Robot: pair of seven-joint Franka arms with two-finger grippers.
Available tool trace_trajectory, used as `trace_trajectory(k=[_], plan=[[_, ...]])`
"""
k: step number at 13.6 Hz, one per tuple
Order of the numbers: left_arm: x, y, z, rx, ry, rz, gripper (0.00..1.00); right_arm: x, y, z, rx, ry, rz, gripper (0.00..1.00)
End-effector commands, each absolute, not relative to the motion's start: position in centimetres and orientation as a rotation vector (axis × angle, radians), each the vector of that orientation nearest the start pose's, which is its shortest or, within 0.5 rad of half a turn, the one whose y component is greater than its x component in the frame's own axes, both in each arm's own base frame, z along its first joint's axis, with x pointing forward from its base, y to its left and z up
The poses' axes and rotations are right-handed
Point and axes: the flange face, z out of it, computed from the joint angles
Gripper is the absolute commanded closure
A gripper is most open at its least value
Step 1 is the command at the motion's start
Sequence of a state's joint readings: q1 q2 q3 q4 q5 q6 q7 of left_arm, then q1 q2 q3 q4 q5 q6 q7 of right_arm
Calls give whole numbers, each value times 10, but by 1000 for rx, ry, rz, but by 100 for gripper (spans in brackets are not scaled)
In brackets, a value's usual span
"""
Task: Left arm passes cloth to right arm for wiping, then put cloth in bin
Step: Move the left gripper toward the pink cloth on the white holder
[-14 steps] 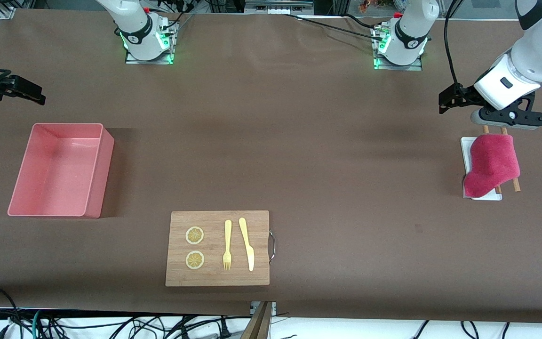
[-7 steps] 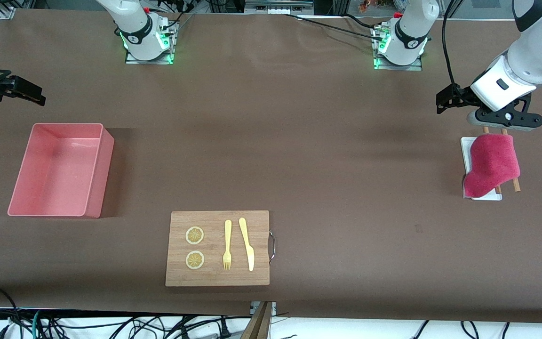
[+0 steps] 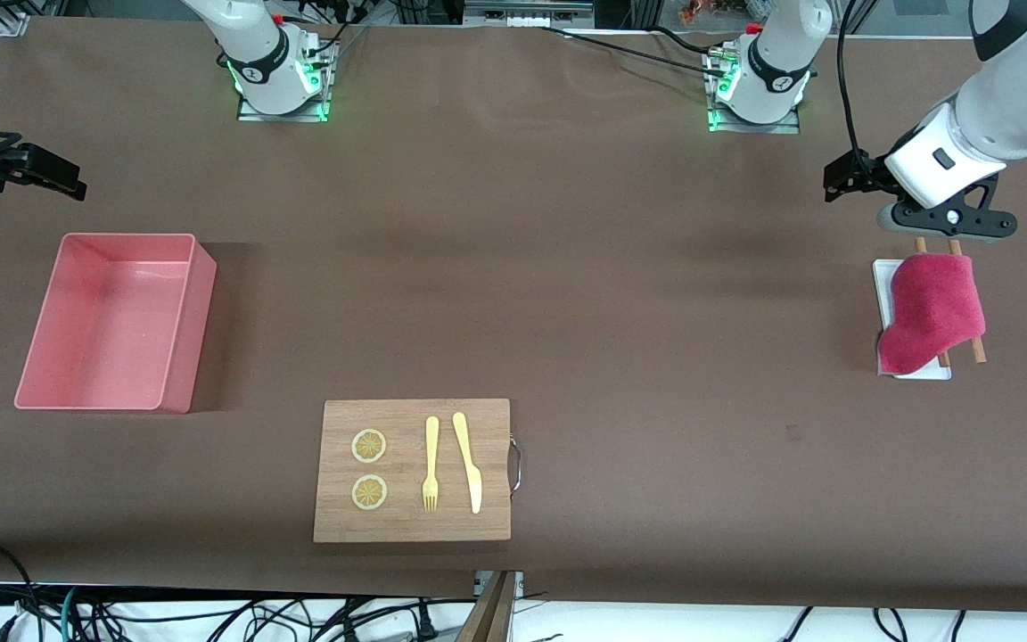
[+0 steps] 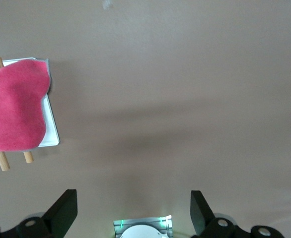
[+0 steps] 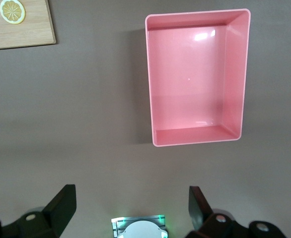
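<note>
The crimson-pink cloth lies draped over a small white tray and two wooden sticks, at the left arm's end of the table. My left gripper hangs open and empty over bare table beside the tray, not touching the cloth. Its wrist view has the cloth off to one side and only tabletop between its fingers. The salmon-pink bin stands empty at the right arm's end. My right gripper waits open and empty over the table beside the bin.
A wooden board lies near the front edge, toward the right arm's end. On it are two lemon slices, a yellow fork and a yellow knife. A metal handle sticks out of the board's side.
My left gripper has drifted a little away from the cloth, toward the robots' bases. The cloth, the bin and the right arm have not moved.
</note>
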State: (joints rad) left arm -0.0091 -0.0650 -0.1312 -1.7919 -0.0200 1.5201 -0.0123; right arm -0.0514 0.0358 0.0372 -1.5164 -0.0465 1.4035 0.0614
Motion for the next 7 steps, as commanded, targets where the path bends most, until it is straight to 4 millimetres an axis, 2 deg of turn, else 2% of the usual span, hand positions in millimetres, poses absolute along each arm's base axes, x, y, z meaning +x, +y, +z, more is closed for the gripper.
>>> trace_trajectory(k=[1,3,5,7], plan=[[508,-103,567,-3120,260,329,0,551,-12,621,-3176,141,222,0],[504,-114,567,-3107,313,353,0,551,-13,621,-3176,146,223,0],[499,-137,570,-3092,373,342,0,551,-12,621,-3174,143,223,0],[496,-135,588,-3097,380,363,0,551,-12,621,-3176,141,222,0]])
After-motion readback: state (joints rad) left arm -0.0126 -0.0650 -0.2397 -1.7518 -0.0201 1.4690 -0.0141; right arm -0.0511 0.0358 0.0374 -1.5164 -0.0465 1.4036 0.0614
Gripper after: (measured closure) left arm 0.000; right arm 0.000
